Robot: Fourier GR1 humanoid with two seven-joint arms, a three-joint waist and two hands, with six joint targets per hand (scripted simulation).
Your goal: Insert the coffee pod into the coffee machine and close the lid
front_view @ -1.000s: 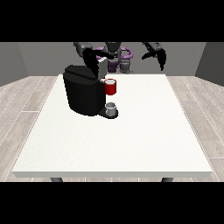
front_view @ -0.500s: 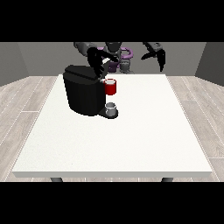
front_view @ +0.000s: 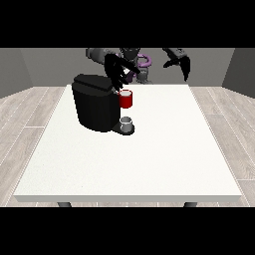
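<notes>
The black hand at the view's left (front_view: 115, 74) hangs just above the top of the coffee machine, over its right front corner and the red thing there. Its fingers point downward, but whether they are curled or hold anything cannot be told. The black hand at the view's right (front_view: 180, 63) is raised in the air behind the far edge of the tabletop, well apart from everything on it; its fingers droop downward in a relaxed spread with nothing between them.

The large white rectangular tabletop (front_view: 164, 154) fills the middle of the view. Its near half, its right side and its front corners are bare, giving wide open room on every side but the far left. Around it lies a floor of pale wood-look planks (front_view: 30, 114), with plain grey walls (front_view: 20, 69) behind.

The bulky black coffee machine (front_view: 94, 104) stands on the far left part of the tabletop, a little in from the left and far edges. A red thing at the machine (front_view: 126, 99), shaped like a short cylinder, sits at the machine's upper right front. Below it, on the machine's low black base, stands a small grey thing (front_view: 127, 123); this is the mug, and it cannot be told where the coffee pod is.
</notes>
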